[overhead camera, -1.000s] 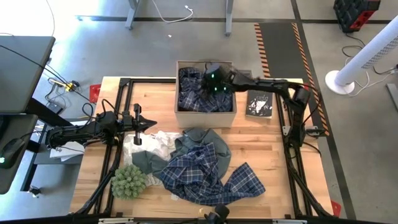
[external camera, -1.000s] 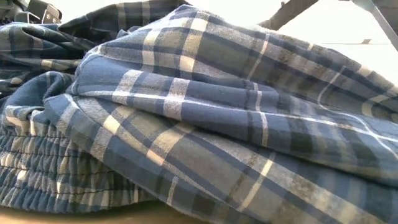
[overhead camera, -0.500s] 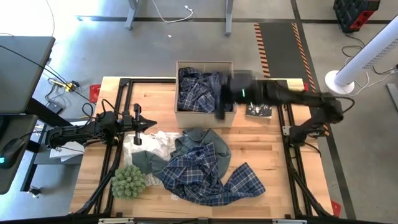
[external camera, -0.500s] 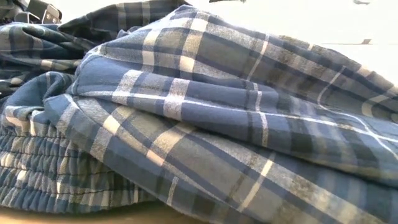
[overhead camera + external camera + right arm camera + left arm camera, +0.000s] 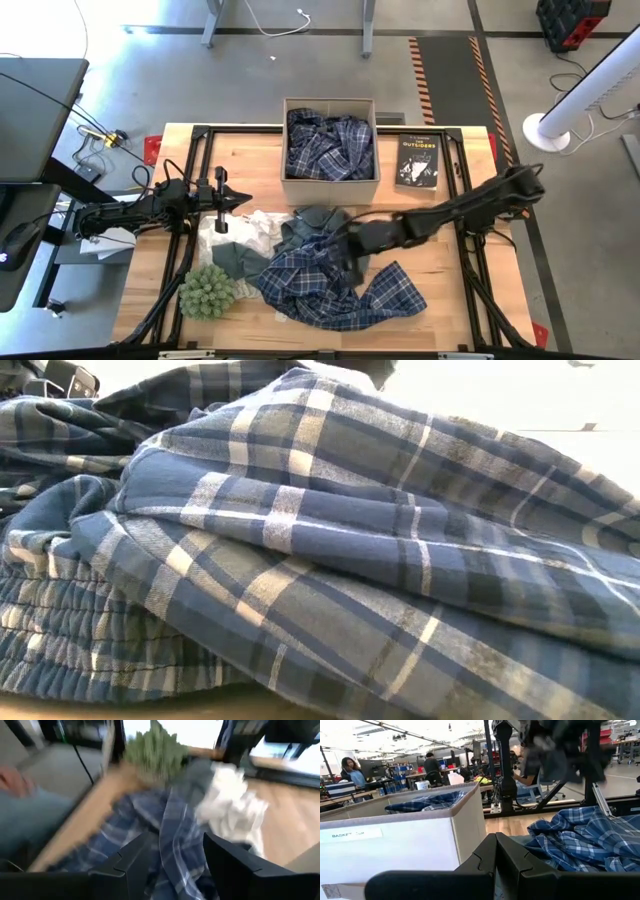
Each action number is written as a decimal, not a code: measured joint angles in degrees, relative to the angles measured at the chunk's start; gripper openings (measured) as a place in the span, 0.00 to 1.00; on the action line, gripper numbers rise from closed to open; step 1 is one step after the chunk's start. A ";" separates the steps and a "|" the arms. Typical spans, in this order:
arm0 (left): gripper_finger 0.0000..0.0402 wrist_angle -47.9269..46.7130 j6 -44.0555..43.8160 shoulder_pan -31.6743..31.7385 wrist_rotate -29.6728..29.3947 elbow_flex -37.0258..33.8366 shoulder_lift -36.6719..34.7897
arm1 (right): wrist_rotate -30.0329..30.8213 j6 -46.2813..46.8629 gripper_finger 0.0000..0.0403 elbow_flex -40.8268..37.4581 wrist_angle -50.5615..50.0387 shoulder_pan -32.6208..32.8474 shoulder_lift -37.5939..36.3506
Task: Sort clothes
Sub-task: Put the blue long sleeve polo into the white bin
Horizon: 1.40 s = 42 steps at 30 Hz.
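A pile of clothes lies on the table's near middle: a blue-and-white plaid garment, a dark grey-green one and a white one. More plaid cloth fills the cardboard box at the far middle. My right gripper hangs open over the pile, touching nothing. Its wrist view shows the plaid garment and the white one beyond the open fingers. My left gripper waits shut at the table's left, level, by the white garment.
A spiky green plant ball sits at the near left, beside the pile. A black book lies right of the box. The low view is filled by plaid cloth. People show in the room beyond the table in the left wrist view.
My right gripper has swung away from above the box, straight toward the table's near edge, and now hangs over the pile. It has tipped less steeply downward and stayed open. The clothes have kept their places.
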 joint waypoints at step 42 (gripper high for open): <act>0.00 0.01 -0.01 0.00 0.00 0.00 -0.01 | -0.38 -26.26 0.01 50.49 -32.51 -5.89 10.10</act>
